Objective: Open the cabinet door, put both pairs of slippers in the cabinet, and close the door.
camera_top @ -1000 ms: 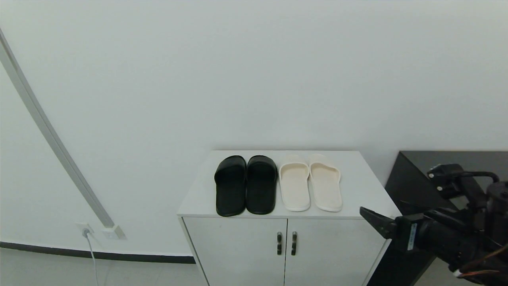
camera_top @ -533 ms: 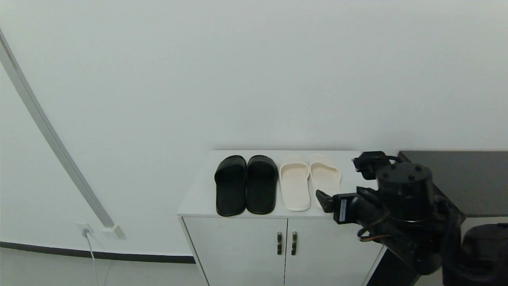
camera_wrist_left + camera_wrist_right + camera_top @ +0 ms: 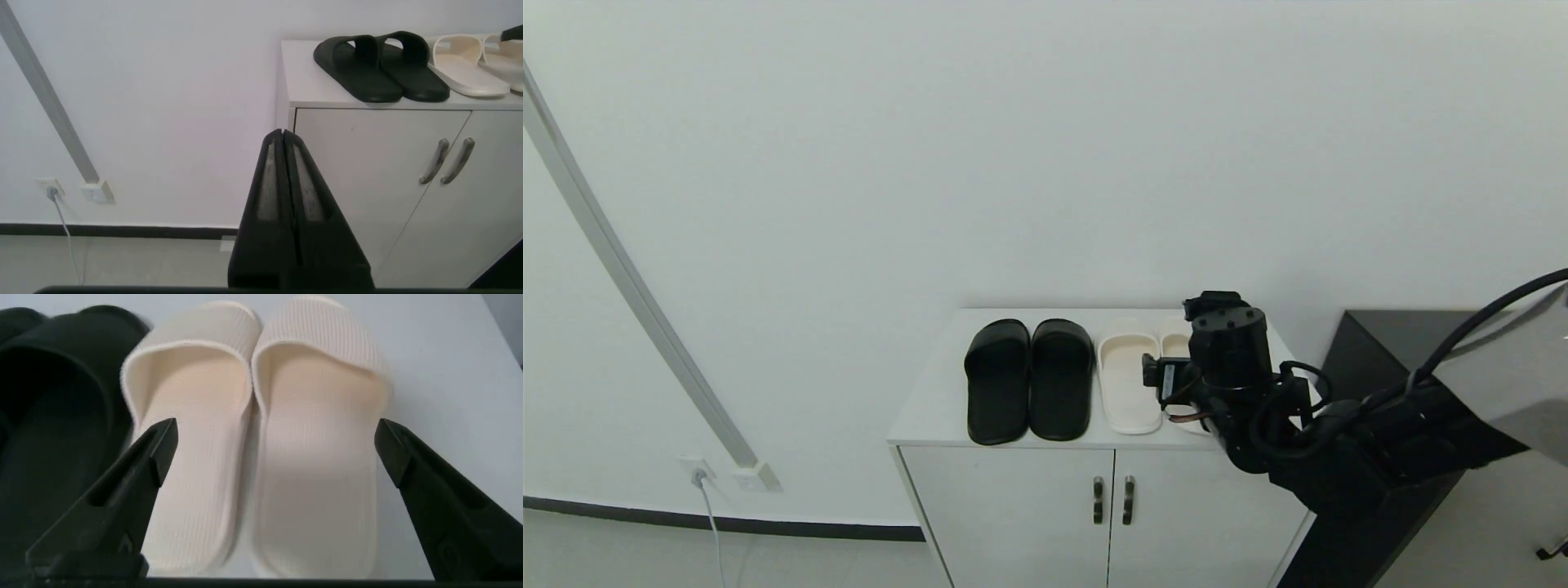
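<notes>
Cream slippers (image 3: 1129, 384): on the cabinet (image 3: 931, 408) top, paired, just beside the black slippers (image 3: 1029, 380).
Right pincer (image 3: 276, 433): spread wide, empty, straddling the cream pair.
Left pincer (image 3: 283, 135): pressed closed, empty, low before the cabinet.
We judge nothing is in hand yet; next, descend and squeeze both together.
Obstacle: cabinet doors (image 3: 1013, 514) unopened.

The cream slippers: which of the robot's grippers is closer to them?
Right. The right gripper hangs open just above the cream slippers; the left gripper, shut, is out in front of the cabinet, well away.
</notes>
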Robot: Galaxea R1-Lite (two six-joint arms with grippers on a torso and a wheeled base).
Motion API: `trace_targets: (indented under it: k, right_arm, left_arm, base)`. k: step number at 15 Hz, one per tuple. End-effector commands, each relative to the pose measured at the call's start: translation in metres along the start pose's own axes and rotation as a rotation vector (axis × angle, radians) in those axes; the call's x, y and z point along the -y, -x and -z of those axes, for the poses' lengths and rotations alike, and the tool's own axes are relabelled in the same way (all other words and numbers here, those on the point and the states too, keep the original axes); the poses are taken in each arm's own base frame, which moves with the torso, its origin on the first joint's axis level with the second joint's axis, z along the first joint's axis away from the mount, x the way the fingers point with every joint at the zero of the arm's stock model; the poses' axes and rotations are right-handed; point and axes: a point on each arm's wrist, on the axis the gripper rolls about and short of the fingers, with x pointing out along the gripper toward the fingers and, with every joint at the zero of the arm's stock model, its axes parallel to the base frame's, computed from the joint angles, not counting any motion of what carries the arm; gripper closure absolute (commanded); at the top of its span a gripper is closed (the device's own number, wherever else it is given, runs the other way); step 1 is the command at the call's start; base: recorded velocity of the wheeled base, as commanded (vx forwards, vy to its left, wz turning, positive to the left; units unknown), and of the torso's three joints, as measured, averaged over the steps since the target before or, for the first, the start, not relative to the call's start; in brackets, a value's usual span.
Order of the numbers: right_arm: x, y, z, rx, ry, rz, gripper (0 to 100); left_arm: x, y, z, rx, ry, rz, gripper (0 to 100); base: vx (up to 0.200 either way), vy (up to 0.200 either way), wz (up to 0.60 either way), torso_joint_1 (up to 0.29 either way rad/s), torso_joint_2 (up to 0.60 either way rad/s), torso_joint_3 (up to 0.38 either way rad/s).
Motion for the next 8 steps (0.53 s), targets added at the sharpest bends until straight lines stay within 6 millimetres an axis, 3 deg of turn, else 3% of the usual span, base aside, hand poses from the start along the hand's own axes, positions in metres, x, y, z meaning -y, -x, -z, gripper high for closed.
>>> trace_targets:
  k: [1, 6, 8]
  right_arm:
    - [-0.003, -0.023, 0.013, -0.019, 0.011, 0.021, 0]
    - [-0.008, -0.046, 0.019, -0.014, 0.034, 0.038, 0]
    - [-0.009, -0.064, 0.024, -0.006, 0.051, 0.047, 0]
  left_arm:
    - [0.0, 0.0, 0.0, -0.001, 0.0, -0.001, 100]
    - [0.0, 0.0, 0.0, -0.001, 0.001, -0.001, 100]
    - [0.0, 0.0, 0.0, -0.001, 0.001, -0.001, 100]
  base:
    - [0.0, 0.0, 0.0, 0.0, 0.0, 0.0]
    - [0.0, 0.0, 0.0, 0.0, 0.0, 0.0]
    - [0.0, 0.0, 0.0, 0.0, 0.0, 0.0]
